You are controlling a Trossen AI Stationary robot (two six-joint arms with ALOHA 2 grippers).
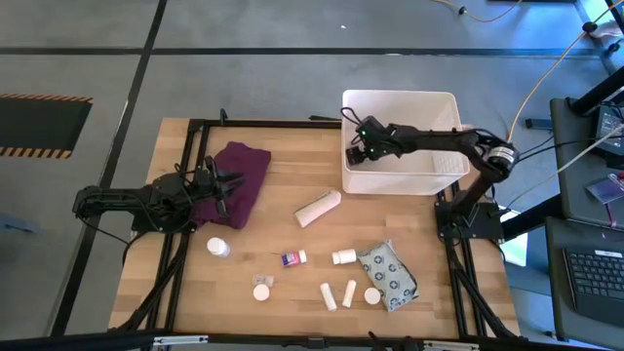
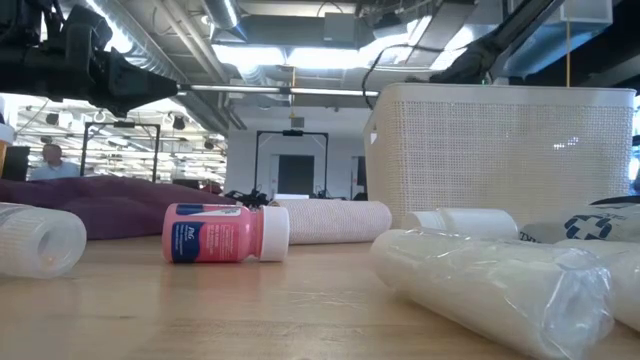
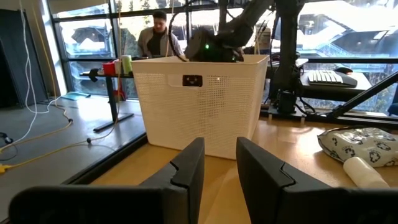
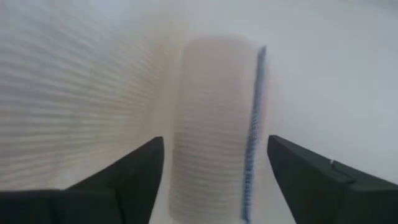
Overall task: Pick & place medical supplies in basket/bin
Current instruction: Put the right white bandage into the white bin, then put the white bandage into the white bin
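The right gripper [image 1: 357,148] hangs inside the white bin [image 1: 444,102], jaws spread around a pale roll [image 4: 214,124] (blurred); left gripper [image 3: 219,171] idles near-closed over the purple cloth [image 1: 244,166].

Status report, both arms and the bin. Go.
Right gripper open over the bin, a white roll below its fingers. Left gripper nearly closed, waiting over the purple cloth. Other supplies on table; nothing in the way.

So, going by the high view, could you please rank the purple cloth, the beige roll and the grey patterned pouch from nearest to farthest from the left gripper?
1. Purple cloth: right beside the left gripper, at the table's left.
2. Beige roll: mid-table, in front of the white bin.
3. Grey patterned pouch: far right, near the front edge.
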